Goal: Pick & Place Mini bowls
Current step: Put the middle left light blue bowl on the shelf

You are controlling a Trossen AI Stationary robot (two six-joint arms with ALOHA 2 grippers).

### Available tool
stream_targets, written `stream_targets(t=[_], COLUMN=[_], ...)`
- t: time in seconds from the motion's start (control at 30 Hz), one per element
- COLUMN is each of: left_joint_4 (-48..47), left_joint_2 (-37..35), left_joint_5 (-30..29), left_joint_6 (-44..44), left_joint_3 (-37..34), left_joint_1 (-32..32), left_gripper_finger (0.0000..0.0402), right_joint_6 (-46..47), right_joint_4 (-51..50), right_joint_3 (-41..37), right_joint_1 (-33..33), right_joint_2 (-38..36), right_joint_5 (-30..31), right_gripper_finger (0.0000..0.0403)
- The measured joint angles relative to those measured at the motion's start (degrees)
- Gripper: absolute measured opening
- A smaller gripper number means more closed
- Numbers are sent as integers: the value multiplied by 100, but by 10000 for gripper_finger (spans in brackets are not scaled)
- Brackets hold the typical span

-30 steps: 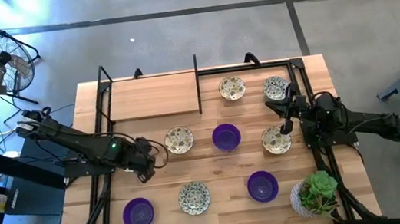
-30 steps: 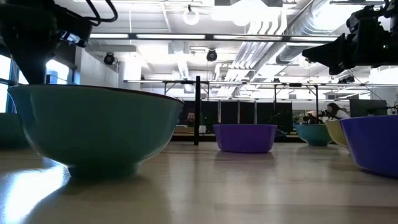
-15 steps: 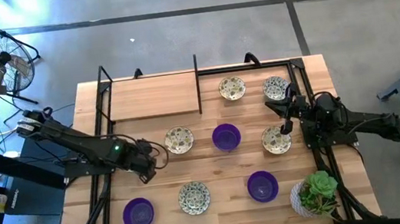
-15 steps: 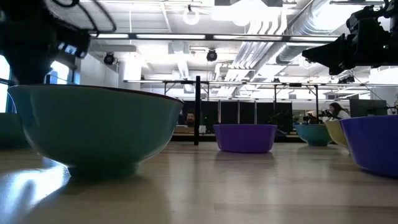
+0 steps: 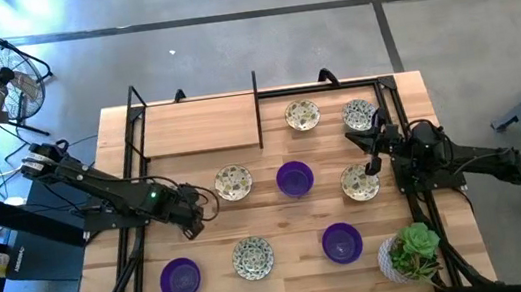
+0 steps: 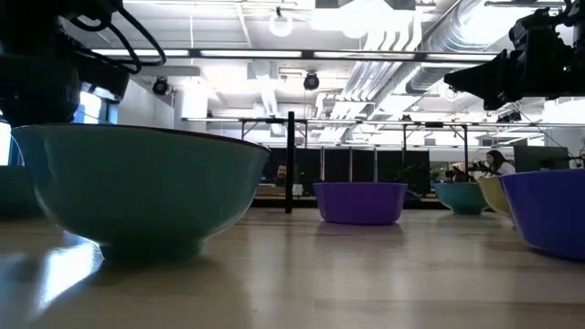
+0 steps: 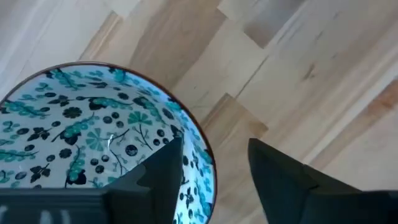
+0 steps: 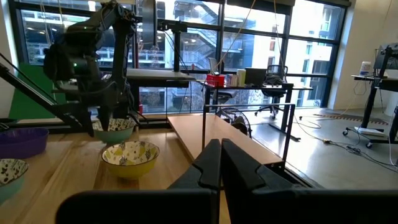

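Observation:
Several mini bowls stand upright on their bases on the wooden table (image 5: pixel 280 219): patterned ones (image 5: pixel 303 114) (image 5: pixel 253 257) and purple ones (image 5: pixel 294 178) (image 5: pixel 180 279). My left gripper (image 5: pixel 199 213) points down, open, at the left edge of the patterned bowl (image 5: pixel 233 182). In the left wrist view one finger (image 7: pixel 158 177) stands inside this bowl (image 7: pixel 74 130) and the other (image 7: pixel 280 180) outside, with the rim (image 7: pixel 208 165) between them and no touch showing. My right gripper (image 8: pixel 221 163) is shut, held level above the table's right side (image 5: pixel 375 156).
A raised wooden board (image 5: pixel 202 125) and black frame posts (image 5: pixel 257 106) stand at the back left. A potted green plant (image 5: pixel 411 252) sits at the near right corner. Bare table lies left of the gripped-at bowl (image 5: pixel 168 244). Patterned bowls (image 5: pixel 359 181) (image 5: pixel 358 113) sit beside my right arm.
My left gripper has sunk toward the patterned bowl's left rim; in the low view its dark bulk has come lower at the upper left. No bowl has moved.

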Motion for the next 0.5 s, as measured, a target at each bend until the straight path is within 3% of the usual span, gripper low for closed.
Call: stream_targets(t=[0.13, 0.23, 0.5], left_joint_4=[-40, -67, -139], left_joint_2=[0, 0, 0], left_joint_5=[26, 84, 137], left_joint_6=[-117, -116, -108], left_joint_3=[-104, -176, -232], left_joint_1=[0, 0, 0], left_gripper_finger=[211, 207, 118], right_joint_6=[1, -1, 0], right_joint_4=[0, 0, 1], right_joint_3=[0, 1, 1], right_joint_1=[0, 0, -1], right_joint_2=[-1, 1, 0], right_joint_5=[0, 0, 0], right_gripper_finger=[0, 0, 0])
